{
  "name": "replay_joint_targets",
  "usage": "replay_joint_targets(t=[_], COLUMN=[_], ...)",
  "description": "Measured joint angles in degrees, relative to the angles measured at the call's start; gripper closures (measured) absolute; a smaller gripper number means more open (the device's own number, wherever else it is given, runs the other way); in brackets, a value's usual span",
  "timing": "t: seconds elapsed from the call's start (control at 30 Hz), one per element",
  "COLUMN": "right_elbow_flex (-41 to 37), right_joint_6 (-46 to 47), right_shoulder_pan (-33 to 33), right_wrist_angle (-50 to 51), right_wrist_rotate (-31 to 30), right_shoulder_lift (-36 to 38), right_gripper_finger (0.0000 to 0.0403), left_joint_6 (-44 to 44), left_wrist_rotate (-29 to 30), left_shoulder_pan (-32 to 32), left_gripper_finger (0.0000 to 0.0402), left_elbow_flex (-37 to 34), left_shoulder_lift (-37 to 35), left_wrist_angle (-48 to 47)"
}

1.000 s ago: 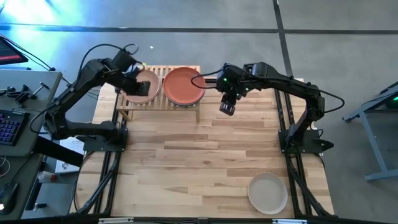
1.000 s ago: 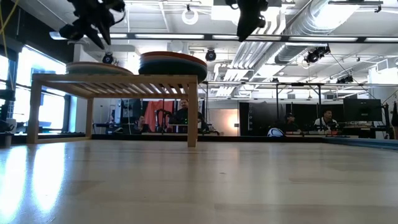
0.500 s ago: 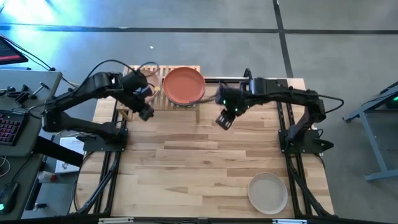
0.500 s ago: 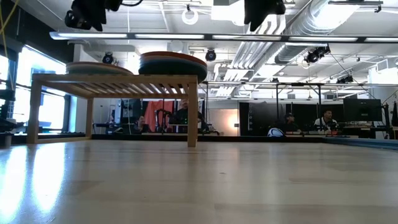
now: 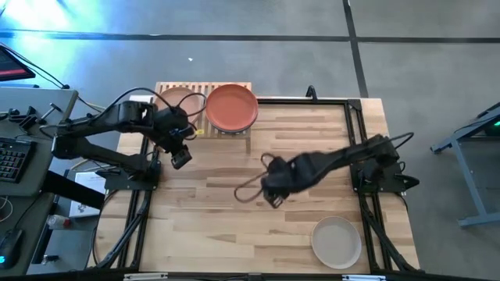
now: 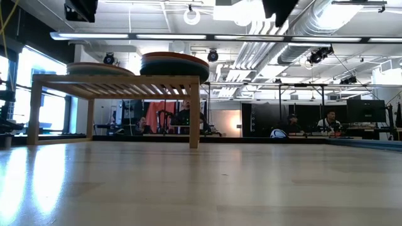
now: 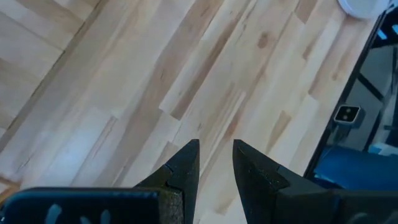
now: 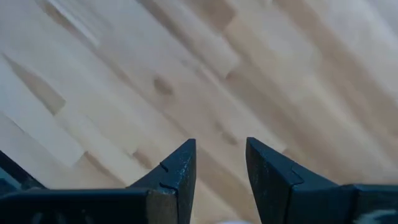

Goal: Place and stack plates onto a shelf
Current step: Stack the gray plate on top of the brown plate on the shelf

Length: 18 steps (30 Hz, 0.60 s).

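**Both claws empty above the counter, one plate left to fetch**

The right claw [image 5: 273, 195] hung spread and empty over mid-counter [image 5: 234, 226]; the left claw [image 5: 180, 158], also spread and empty, was in front of the shelf [image 5: 168, 87]. The beige plate [image 5: 337, 241] lay at the counter's near right corner (well apart from both). It looked rigid, light and breakable, best pinched at its rim. A terracotta-topped stack [image 5: 231, 108] and a tan plate [image 5: 176, 99] sat on the shelf.

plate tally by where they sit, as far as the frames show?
Terracotta-topped stack on the shelf: cannot tell how many; the low view shows a dark teal edge under the top plate.
Tan plate on the shelf's left side: 1 visible
Beige plate on the table: 1
Total top plates visible from above: 3
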<state>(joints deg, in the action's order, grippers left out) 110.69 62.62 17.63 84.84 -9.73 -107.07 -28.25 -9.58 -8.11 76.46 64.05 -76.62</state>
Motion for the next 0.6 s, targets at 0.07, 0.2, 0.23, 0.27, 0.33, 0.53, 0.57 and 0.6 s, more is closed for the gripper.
replay_joint_targets(t=[0.07, 0.2, 0.23, 0.27, 0.33, 0.53, 0.57, 0.6], right_elbow_flex=[0.00, 0.00, 0.00, 0.00, -0.01, -0.02, -0.02, -0.02], right_joint_6=[3.52, 6.48, 6.52, 6.62, 6.85, 11.73, 13.60, 15.82], right_shoulder_pan=[2.20, 6.02, 6.69, 7.22, 8.14, 13.31, 14.29, 15.19], right_wrist_angle=[0.06, 0.23, 0.44, 0.87, 1.66, 1.67, 1.60, 1.53], right_wrist_rotate=[1.25, 4.81, 5.47, 6.07, 7.39, 10.64, 10.50, 9.68], right_shoulder_lift=[-1.80, -5.56, -6.40, -7.17, -8.72, -10.97, -10.96, -10.93], right_gripper_finger=[0.0286, 0.0286, 0.0286, 0.0286, 0.0286, 0.0286, 0.0286, 0.0286], left_joint_6=[0.00, -0.05, -0.08, -0.07, -0.07, -0.09, -0.10, -0.15], left_wrist_rotate=[0.76, 1.77, 1.78, 1.77, 1.79, 1.76, 1.76, 1.76], left_shoulder_pan=[0.87, 2.14, 2.37, 2.55, 2.92, 3.82, 3.82, 3.82], left_gripper_finger=[0.0316, 0.0316, 0.0316, 0.0316, 0.0316, 0.0316, 0.0316, 0.0316], left_elbow_flex=[-0.02, -0.01, -0.02, -0.01, -0.01, -0.02, -0.01, 0.00], left_shoulder_lift=[0.00, 0.00, 0.00, 0.00, 0.00, 0.00, 0.00, 0.00], left_wrist_angle=[-0.02, -0.10, -0.10, -0.09, -0.08, -0.11, -0.12, -0.13])
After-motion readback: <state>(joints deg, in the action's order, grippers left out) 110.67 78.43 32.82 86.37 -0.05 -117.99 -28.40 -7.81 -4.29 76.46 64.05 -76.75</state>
